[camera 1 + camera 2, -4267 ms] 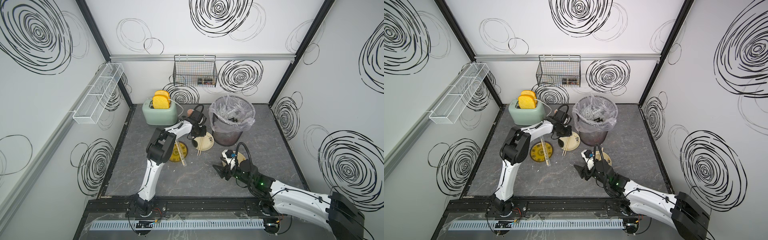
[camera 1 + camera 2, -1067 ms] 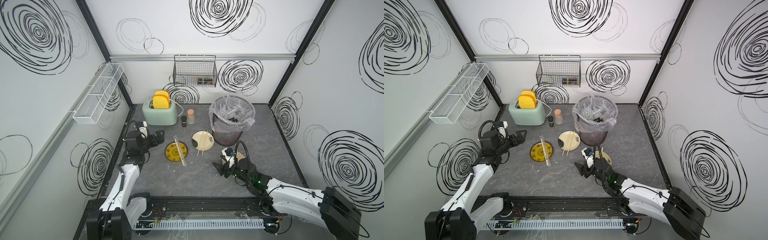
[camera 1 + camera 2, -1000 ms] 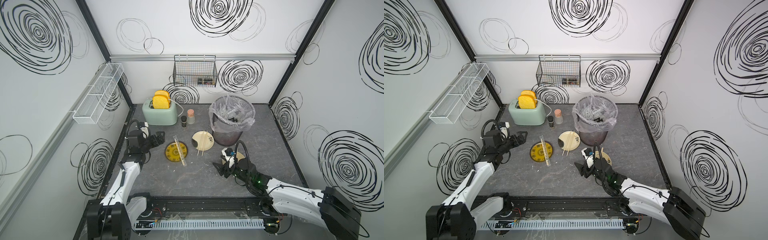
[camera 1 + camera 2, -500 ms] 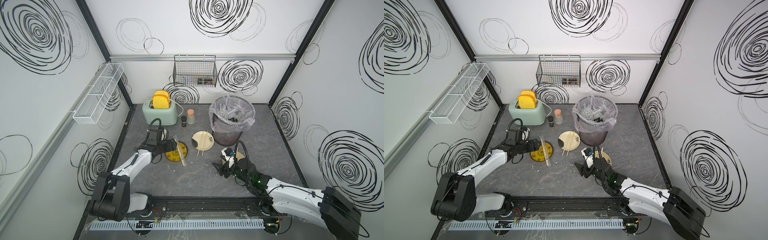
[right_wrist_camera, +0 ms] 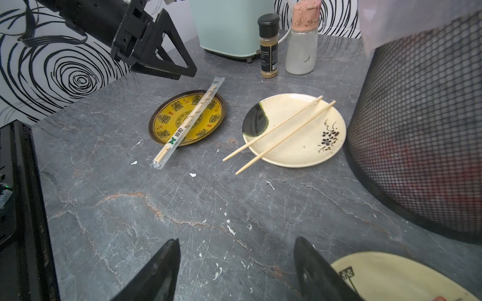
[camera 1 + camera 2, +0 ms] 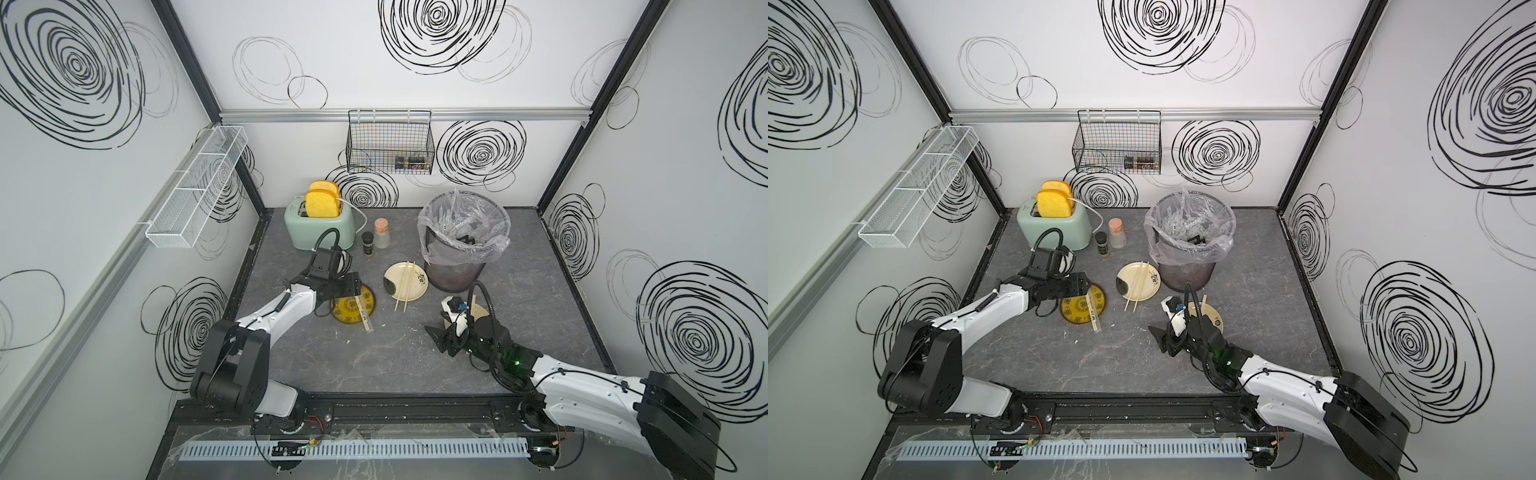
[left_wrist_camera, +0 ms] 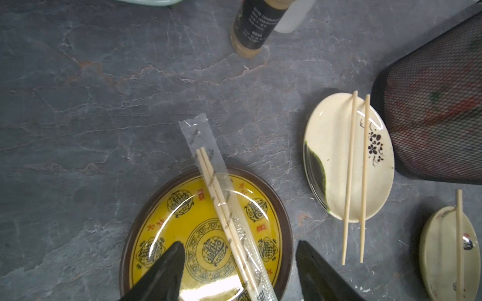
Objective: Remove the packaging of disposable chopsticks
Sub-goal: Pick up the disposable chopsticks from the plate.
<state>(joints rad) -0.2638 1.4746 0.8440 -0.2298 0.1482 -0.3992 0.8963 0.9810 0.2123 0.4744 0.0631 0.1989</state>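
Across the round yellow plate with dark rim (image 7: 167, 224) lies one long clear plastic sleeve with dark print (image 7: 229, 200). Its pair of thin pale wooden chopsticks (image 7: 206, 166) is inside, and both ends overhang the rim. Left gripper (image 7: 238, 243) hovers over it, jaws spread to either side and gripping nothing. The right gripper (image 5: 236, 239) hangs agape above bare tabletop (image 5: 182, 198). The film should be light, limp and slick, the sticks stiff. The best hold is probably the empty flap beyond the stick tips, though the jaws' height above it is unclear.

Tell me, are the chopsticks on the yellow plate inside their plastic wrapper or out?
Inside. The clear wrapper covers the chopsticks from end to end as they lie across the yellow plate.
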